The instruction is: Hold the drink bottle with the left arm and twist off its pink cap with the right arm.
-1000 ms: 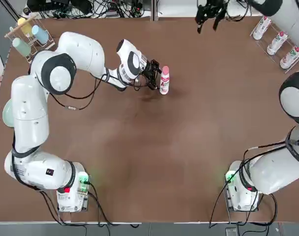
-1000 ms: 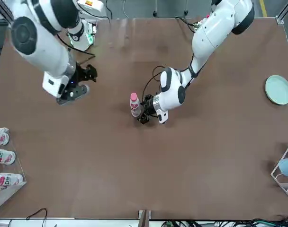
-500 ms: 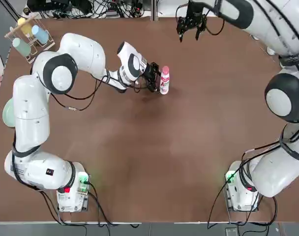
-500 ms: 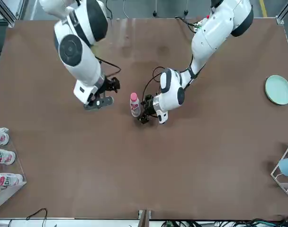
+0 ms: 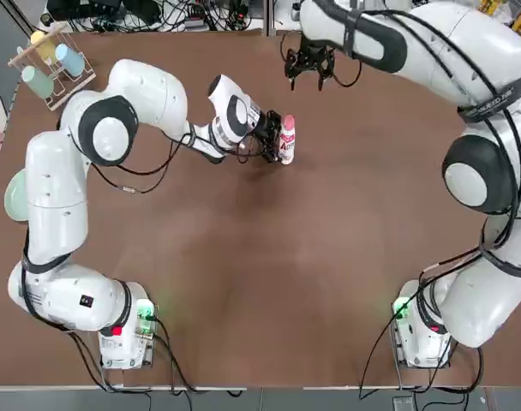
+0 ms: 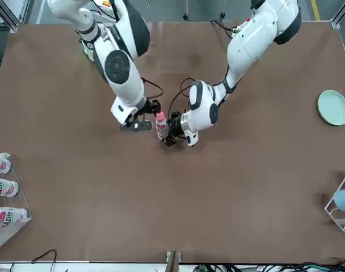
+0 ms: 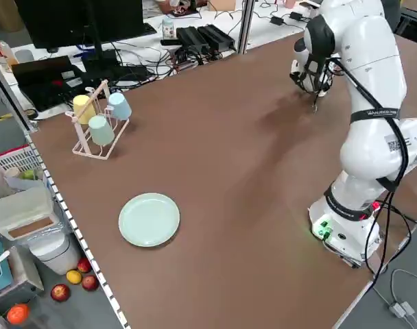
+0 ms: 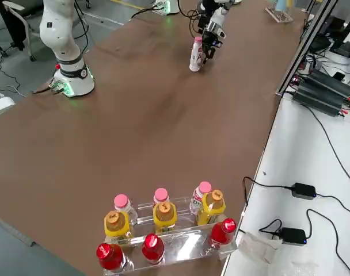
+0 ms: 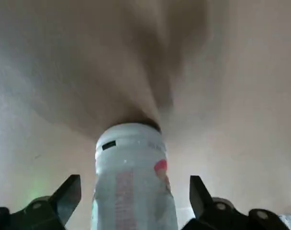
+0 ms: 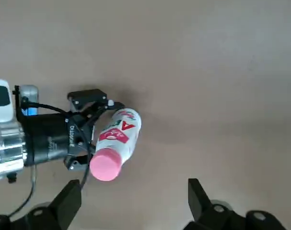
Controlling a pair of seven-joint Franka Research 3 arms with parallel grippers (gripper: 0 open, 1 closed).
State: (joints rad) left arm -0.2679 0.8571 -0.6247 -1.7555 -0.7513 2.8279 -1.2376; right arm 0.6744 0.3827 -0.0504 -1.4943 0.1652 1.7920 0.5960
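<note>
The drink bottle (image 5: 286, 144) stands upright at the far middle of the table, white with red print, its pink cap (image 5: 288, 122) on top. My left gripper (image 5: 272, 141) reaches in sideways. It is open, with one finger on each side of the bottle (image 9: 133, 182) and a gap showing at both sides. The right gripper (image 5: 310, 65) hangs open in the air beyond the bottle. Its wrist view looks down on the pink cap (image 10: 106, 166) and the left gripper (image 10: 85, 127) beside it. Nothing sits between the right fingers.
A clear rack of pink-, yellow- and red-capped bottles (image 8: 163, 230) stands at the table's right edge. A cup rack (image 5: 50, 60) sits at the far left corner, and a pale green plate (image 6: 333, 107) lies on the left side.
The right arm has swung in from the far right corner toward the bottle. The left gripper has edged slightly closer around the bottle, which has not moved.
</note>
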